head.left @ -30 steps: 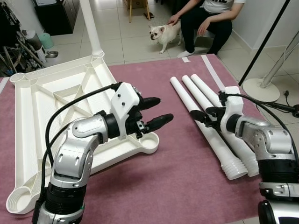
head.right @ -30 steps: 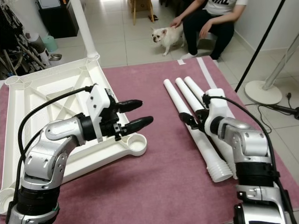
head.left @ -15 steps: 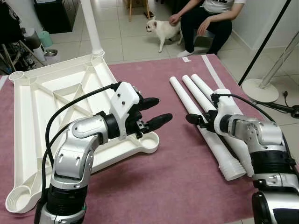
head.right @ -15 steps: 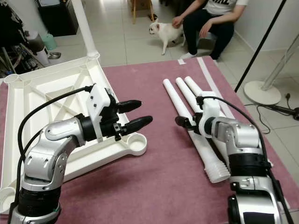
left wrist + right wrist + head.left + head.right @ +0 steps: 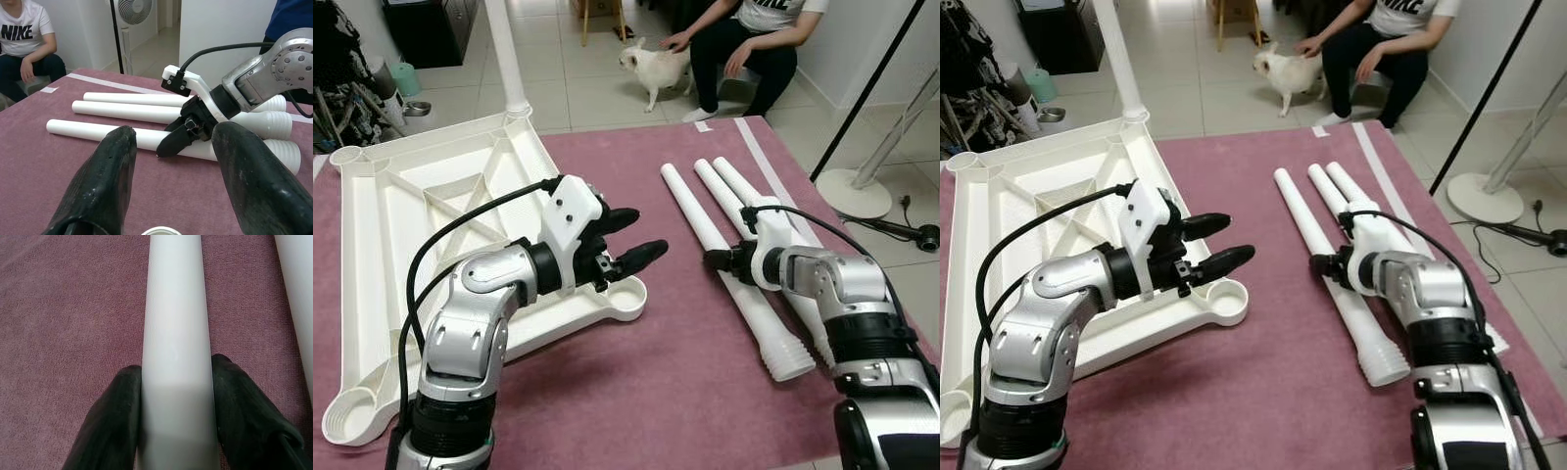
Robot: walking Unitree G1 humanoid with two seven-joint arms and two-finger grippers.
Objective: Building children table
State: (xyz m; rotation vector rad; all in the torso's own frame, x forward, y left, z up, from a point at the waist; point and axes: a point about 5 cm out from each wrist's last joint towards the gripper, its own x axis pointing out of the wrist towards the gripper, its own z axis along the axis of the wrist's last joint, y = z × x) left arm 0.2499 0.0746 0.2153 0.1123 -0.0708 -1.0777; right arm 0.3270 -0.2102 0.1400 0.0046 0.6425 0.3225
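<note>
The white table top (image 5: 372, 294) lies upside down on the maroon carpet, with one leg (image 5: 506, 59) standing upright in its far corner. My left gripper (image 5: 646, 233) hovers open above the table top's near right corner socket (image 5: 625, 294), holding nothing. Three loose white legs lie side by side to the right. My right gripper (image 5: 717, 259) is down on the leftmost leg (image 5: 700, 220), its fingers (image 5: 115, 416) pressed against both sides of the tube (image 5: 176, 323), which still rests on the carpet.
The other two legs (image 5: 732, 191) lie just right of the gripped one. A seated person (image 5: 744, 39) strokes a small white dog (image 5: 651, 69) beyond the carpet. A fan base (image 5: 852, 186) and a slanted black pole stand at the right.
My right gripper has swung left and down from above the legs onto the leftmost leg, and its fingers now clasp it. The left arm has held still.
</note>
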